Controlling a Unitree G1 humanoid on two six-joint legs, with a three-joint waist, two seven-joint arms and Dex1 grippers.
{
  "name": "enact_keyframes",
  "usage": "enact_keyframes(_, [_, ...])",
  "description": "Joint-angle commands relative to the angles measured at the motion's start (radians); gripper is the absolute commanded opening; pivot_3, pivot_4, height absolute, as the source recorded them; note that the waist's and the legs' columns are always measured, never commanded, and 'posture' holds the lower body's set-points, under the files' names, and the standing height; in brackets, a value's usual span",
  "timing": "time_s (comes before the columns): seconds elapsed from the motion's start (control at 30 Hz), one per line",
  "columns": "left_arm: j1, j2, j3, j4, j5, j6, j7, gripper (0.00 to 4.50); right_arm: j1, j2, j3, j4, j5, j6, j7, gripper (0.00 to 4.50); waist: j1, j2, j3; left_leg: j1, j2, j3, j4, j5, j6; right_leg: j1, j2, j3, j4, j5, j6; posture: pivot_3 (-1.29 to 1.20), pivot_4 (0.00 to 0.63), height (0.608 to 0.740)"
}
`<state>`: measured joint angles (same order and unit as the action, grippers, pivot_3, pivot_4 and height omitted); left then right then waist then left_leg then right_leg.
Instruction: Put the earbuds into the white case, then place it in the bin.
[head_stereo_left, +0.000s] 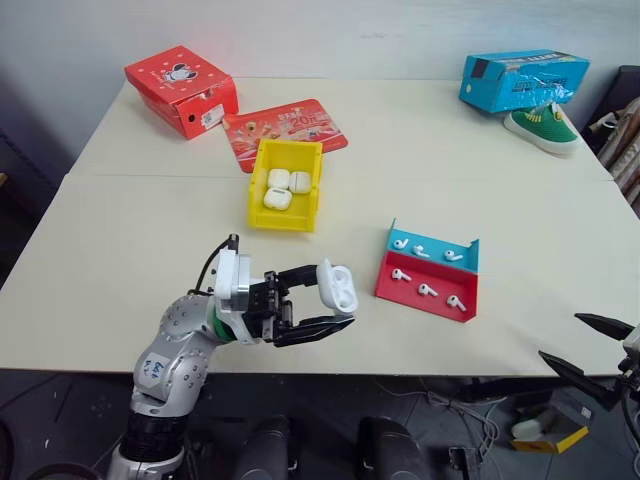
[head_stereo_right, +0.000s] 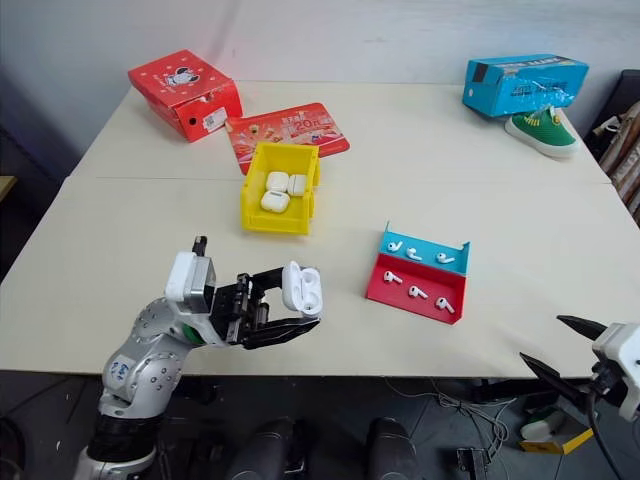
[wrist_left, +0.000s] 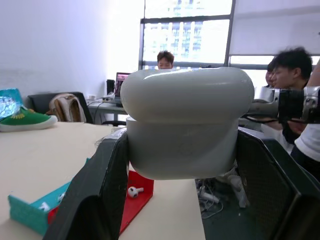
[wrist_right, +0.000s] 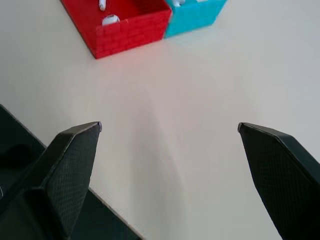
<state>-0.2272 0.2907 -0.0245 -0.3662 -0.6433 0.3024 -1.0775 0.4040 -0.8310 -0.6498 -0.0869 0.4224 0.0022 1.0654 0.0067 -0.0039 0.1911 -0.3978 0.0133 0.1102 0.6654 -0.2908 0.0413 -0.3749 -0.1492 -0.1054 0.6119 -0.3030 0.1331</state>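
Observation:
My left gripper (head_stereo_left: 335, 297) is shut on a white case (head_stereo_left: 338, 285), held above the table's front edge with the fingers pointing right. In the left wrist view the case (wrist_left: 186, 122) sits upright between the black fingers (wrist_left: 97, 195), lid open. Several white earbuds (head_stereo_left: 427, 290) lie on the red-and-blue stepped tray (head_stereo_left: 428, 270) to the right of the case. The yellow bin (head_stereo_left: 286, 185) stands farther back on the table with three white cases (head_stereo_left: 283, 188) inside. My right gripper (head_stereo_left: 580, 345) is open at the table's front right corner, nothing between its fingers (wrist_right: 75, 155).
A red box (head_stereo_left: 183, 90) and a red printed card (head_stereo_left: 285, 128) lie at the back left. A blue box (head_stereo_left: 523, 80) and a green shoe (head_stereo_left: 542, 128) sit at the back right. People sit beyond the table in the left wrist view.

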Motion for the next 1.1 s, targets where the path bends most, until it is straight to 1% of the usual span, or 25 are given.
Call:
enact_keyframes(0.03, [-0.018,0.004,-0.003,0.009,-0.028,-0.022,-0.013,2.78,-0.073,-0.094,0.027,-0.123,0.053,0.132,-0.007,4.5,-0.007,0.003,-0.002,0.0,0.0,0.0,0.0,0.0,0.0,0.0,0.0,0.0,0.0,0.0,0.0,0.0,0.15,0.74])
enact_keyframes(0.17, [-0.024,0.011,-0.015,0.025,-0.012,-0.039,-0.024,2.78,-0.178,-0.203,0.12,-0.241,0.119,0.373,-0.03,4.5,-0.004,0.004,-0.003,0.001,0.001,-0.001,0.0,-0.001,0.0,0.001,0.0,0.0,0.0,0.0,-0.001,0.0,0.15,0.74])
enact_keyframes(0.23, [-0.019,0.014,-0.025,0.028,-0.004,-0.049,-0.027,2.78,-0.265,-0.274,0.21,-0.307,0.144,0.52,-0.06,4.5,-0.002,0.004,-0.003,0.001,0.001,-0.001,0.0,-0.001,0.0,0.001,0.0,0.0,0.0,0.0,-0.001,0.0,0.15,0.74])
enact_keyframes(0.3, [-0.012,0.014,-0.033,0.027,0.001,-0.058,-0.025,2.78,-0.353,-0.32,0.302,-0.355,0.154,0.641,-0.099,4.5,0.0,0.005,-0.003,-0.001,0.0,-0.001,0.001,-0.002,0.001,0.0,-0.001,0.0,-0.001,0.0,-0.001,0.0,0.15,0.74])
enact_keyframes(0.4, [-0.006,0.016,-0.042,0.024,0.007,-0.066,-0.016,2.78,-0.457,-0.332,0.418,-0.381,0.12,0.722,-0.146,3.86,0.008,0.004,-0.003,-0.004,0.0,-0.005,0.002,-0.002,0.001,-0.001,-0.001,-0.001,-0.002,0.0,-0.001,0.0,0.15,0.74])
enact_keyframes(0.43, [-0.003,0.017,-0.043,0.023,0.008,-0.068,-0.012,2.78,-0.487,-0.333,0.461,-0.382,0.095,0.725,-0.154,3.57,0.012,0.004,-0.003,-0.005,0.0,-0.005,0.002,-0.002,0.001,-0.001,-0.001,-0.001,-0.003,0.0,-0.001,0.0,0.15,0.74])
enact_keyframes(0.5, [0.003,0.019,-0.044,0.019,0.005,-0.067,-0.005,2.78,-0.548,-0.328,0.544,-0.377,0.043,0.732,-0.174,2.79,0.016,0.004,-0.003,-0.006,0.0,-0.005,0.002,-0.002,0.001,-0.001,-0.001,-0.002,-0.004,0.0,-0.001,0.0,0.15,0.74])
enact_keyframes(0.57, [0.008,0.021,-0.046,0.015,0.005,-0.067,0.0,2.78,-0.608,-0.322,0.615,-0.377,0.021,0.787,-0.192,2.15,0.016,0.004,-0.003,-0.006,0.0,-0.005,0.002,-0.002,0.001,-0.001,-0.001,-0.003,-0.004,0.0,-0.001,0.0,0.15,0.74])
enact_keyframes(0.7, [0.015,0.021,-0.051,0.008,0.007,-0.069,0.014,2.78,-0.699,-0.316,0.723,-0.372,-0.024,0.877,-0.21,2.15,0.016,0.004,-0.003,-0.006,0.0,-0.005,0.002,-0.002,0.001,-0.001,-0.001,-0.004,-0.004,0.0,-0.001,0.0,0.15,0.74])
enact_keyframes(0.83, [0.021,0.024,-0.055,0.003,0.007,-0.072,0.022,2.78,-0.741,-0.331,0.799,-0.365,-0.071,0.922,-0.202,2.15,0.016,0.005,-0.003,-0.006,0.0,-0.005,0.002,-0.002,0.001,-0.001,-0.001,-0.005,-0.004,0.0,-0.001,0.0,0.15,0.74])
enact_keyframes(1.1, [0.028,0.031,-0.067,-0.006,0.01,-0.072,0.038,2.78,-0.8,-0.312,0.871,-0.352,-0.129,1.008,-0.225,2.15,0.015,0.005,-0.003,-0.007,0.0,-0.005,0.002,-0.002,0.001,-0.002,-0.001,-0.005,-0.005,0.0,-0.001,0.0,0.15,0.74])
